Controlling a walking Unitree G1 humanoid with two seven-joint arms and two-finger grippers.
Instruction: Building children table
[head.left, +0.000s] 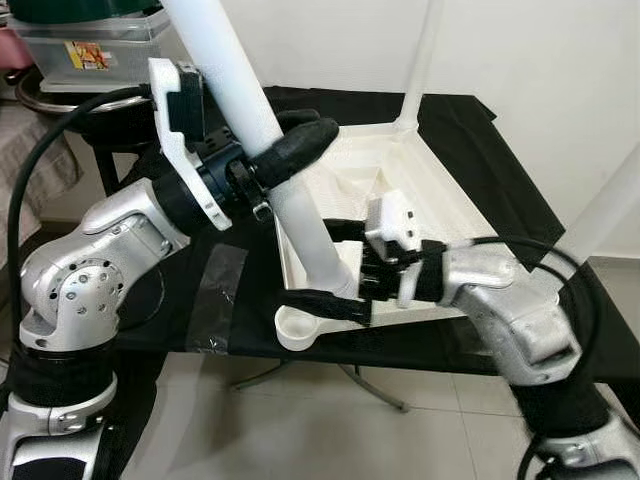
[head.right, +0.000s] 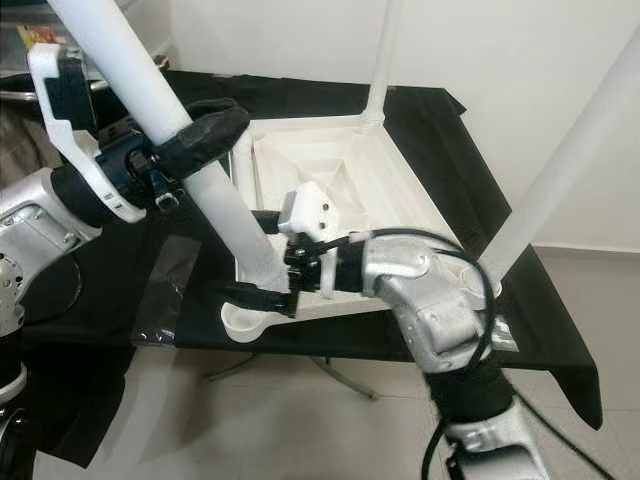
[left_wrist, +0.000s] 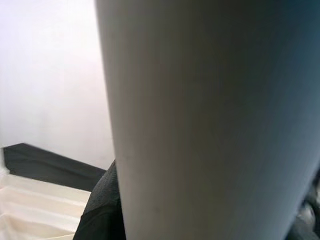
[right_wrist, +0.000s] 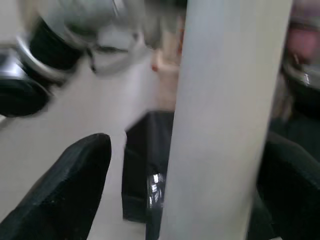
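Children's table top (head.left: 420, 175), white plastic and turned upside down, lies on a counter (head.left: 500, 130) draped in black cloth, with the pale wall behind it. A thin white leg (head.left: 422, 60) stands upright at the far corner of the top, and another leg (head.right: 575, 150) rises at the robot's right, near the counter's right edge. A third white leg (head.left: 265, 130) leans steeply over the near left corner of the top, its lower end held clear of an empty round socket (head.left: 300, 328) there. The left gripper (head.left: 290, 140) has its jaws clamped around this leaning leg about midway up; the left wrist view shows the leg's pale side very close. The right gripper (head.left: 335, 265) is down near the leg's foot, its two black fingers (head.left: 325, 303) on either side of the leg just above the socket; I cannot tell whether they press on it. A clear plastic sheet (head.left: 218, 292) lies on the black cloth left of the top.
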